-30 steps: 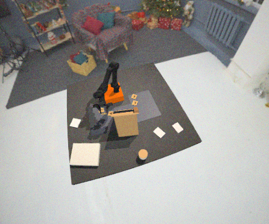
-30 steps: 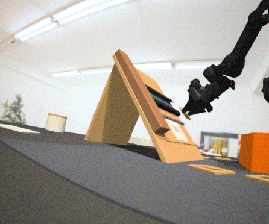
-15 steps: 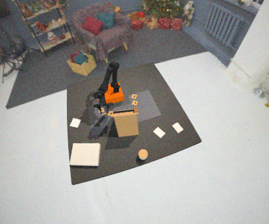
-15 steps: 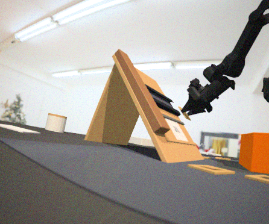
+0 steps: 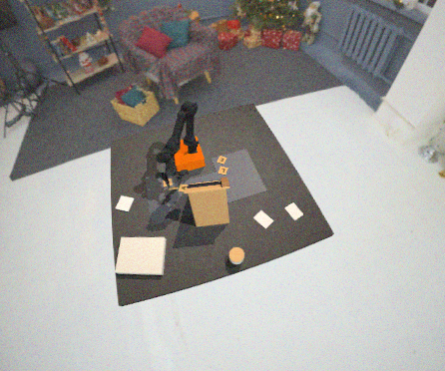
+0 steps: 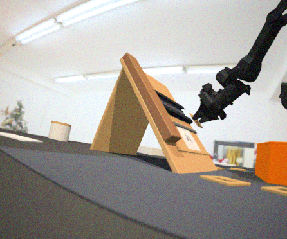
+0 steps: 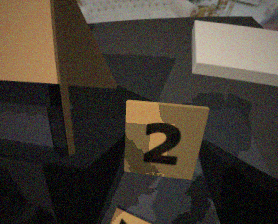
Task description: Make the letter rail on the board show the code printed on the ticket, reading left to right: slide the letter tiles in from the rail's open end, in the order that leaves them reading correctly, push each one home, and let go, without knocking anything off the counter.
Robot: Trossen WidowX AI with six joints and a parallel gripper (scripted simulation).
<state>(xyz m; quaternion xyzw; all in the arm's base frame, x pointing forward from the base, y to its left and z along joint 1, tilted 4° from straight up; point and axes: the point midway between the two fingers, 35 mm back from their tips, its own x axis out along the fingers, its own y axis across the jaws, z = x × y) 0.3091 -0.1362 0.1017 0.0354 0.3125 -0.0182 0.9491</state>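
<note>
My gripper (image 5: 168,183) (image 6: 197,119) (image 7: 162,141) is shut on a wooden tile marked 2 (image 6: 199,123) (image 7: 172,112), held in the air beside the left end of the tilted wooden board (image 5: 210,208) (image 6: 193,164) (image 7: 25,40). The dark letter rail (image 6: 174,107) crosses the board's face, with a brown block (image 6: 151,99) at its near end in the exterior view. The ticket (image 6: 193,142) sits below it, its print too small to read. Two loose tiles (image 5: 222,160) (image 6: 225,180) lie by the base. Another tile (image 7: 126,218) shows partly at the wrist view's bottom edge.
A white box (image 5: 141,256) (image 7: 235,52) and a round cup (image 5: 236,255) (image 6: 60,132) stand beyond the board. White cards (image 5: 263,218) (image 5: 293,210) (image 5: 125,203) lie around it. The orange arm base (image 5: 190,160) (image 6: 278,163) stands before the board, near the grey mat (image 5: 249,184).
</note>
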